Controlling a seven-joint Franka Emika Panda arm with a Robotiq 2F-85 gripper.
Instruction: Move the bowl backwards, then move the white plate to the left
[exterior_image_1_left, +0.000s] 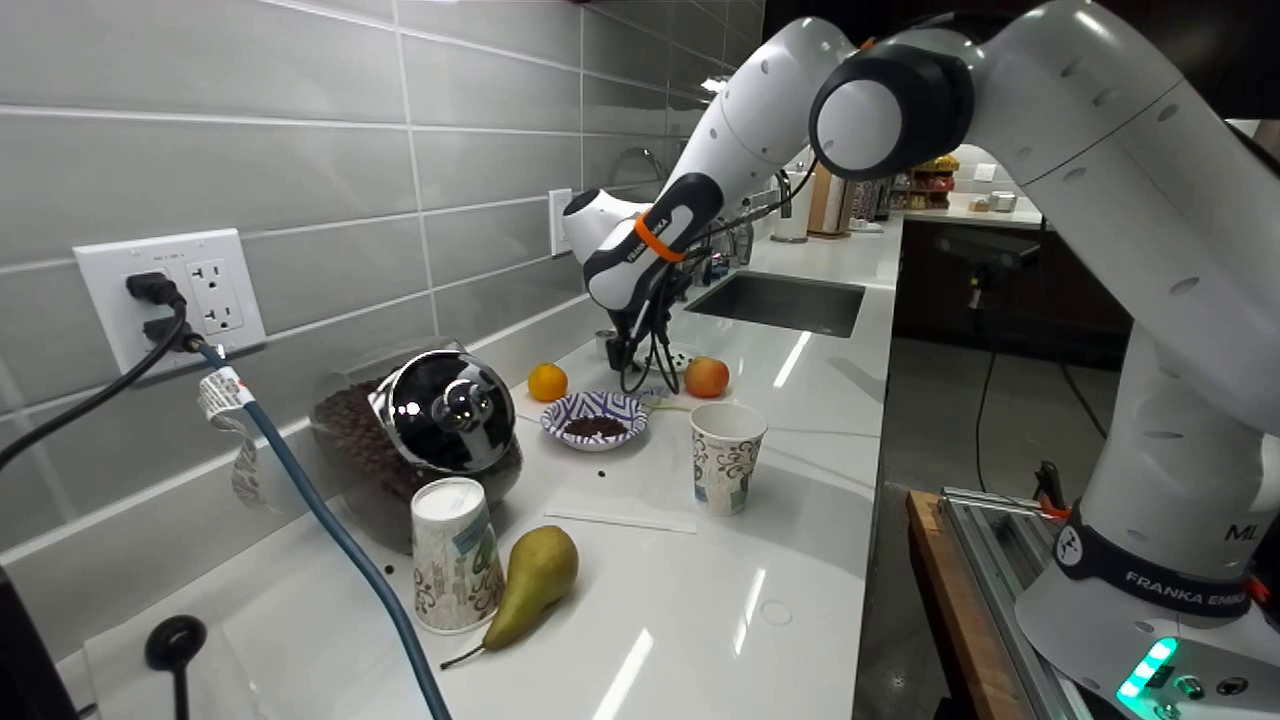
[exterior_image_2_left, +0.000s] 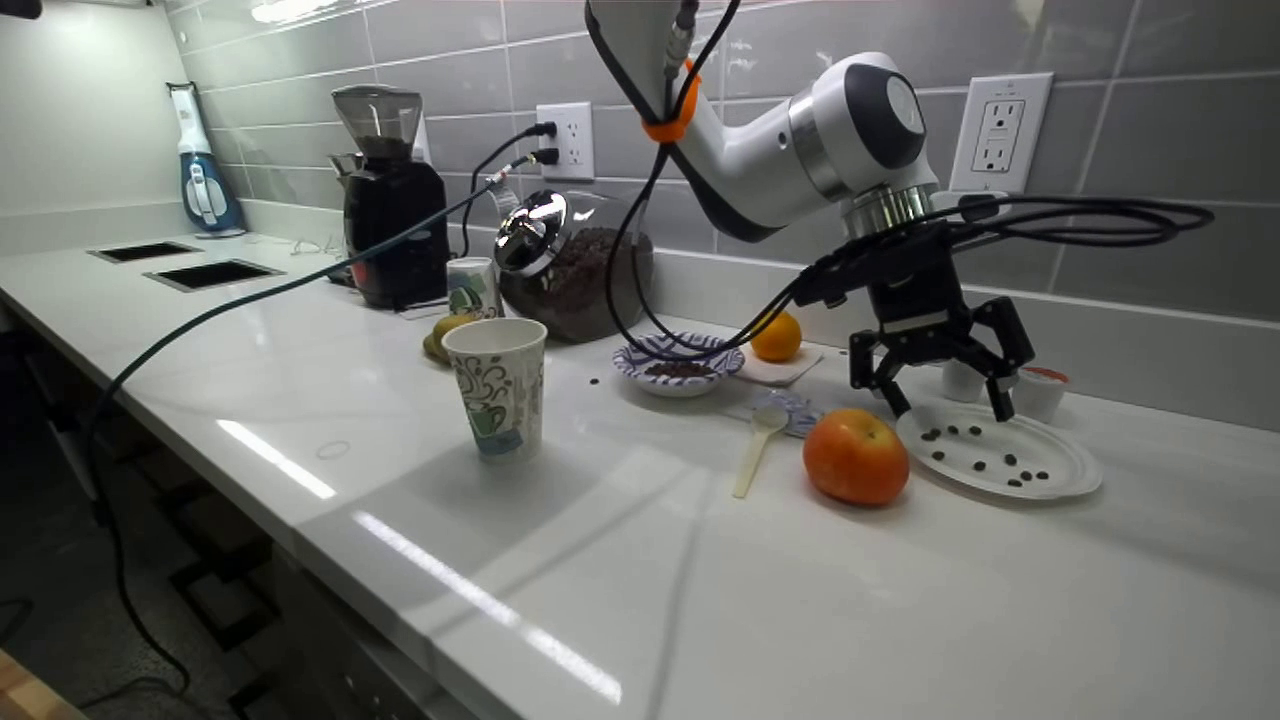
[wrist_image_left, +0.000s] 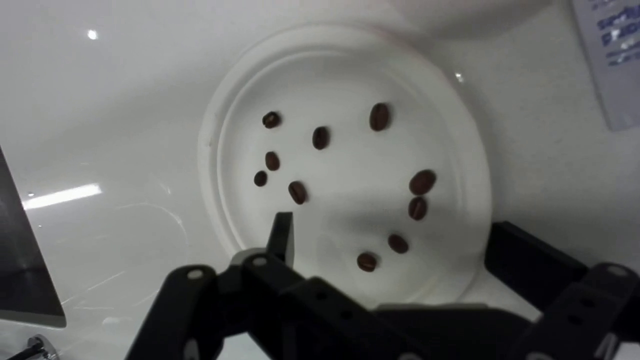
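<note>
The bowl (exterior_image_1_left: 600, 403) is shallow and white with a purple-blue pattern, and holds dark grounds or beans. It stands on the counter in both exterior views (exterior_image_2_left: 678, 387) and is out of the wrist view. The white plate (exterior_image_2_left: 1000, 462) lies flat with several coffee beans on it; it fills the middle of the wrist view (wrist_image_left: 345, 170) and is partly hidden in an exterior view (exterior_image_1_left: 684, 352). My gripper (exterior_image_2_left: 950, 407) is open and points down at the plate's wall side. In the wrist view, one finger of the gripper (wrist_image_left: 392, 239) is over the plate, the other at its rim. Contact is unclear.
A red-orange fruit (exterior_image_2_left: 856, 457) sits close beside the plate. Small cups (exterior_image_2_left: 1040, 392) stand behind it by the wall. A pale spoon (exterior_image_2_left: 760, 450), an orange (exterior_image_2_left: 776, 338), a paper cup (exterior_image_2_left: 500, 390) and a glass jar (exterior_image_2_left: 590, 275) stand or lie further along. Cables hang over the bowl.
</note>
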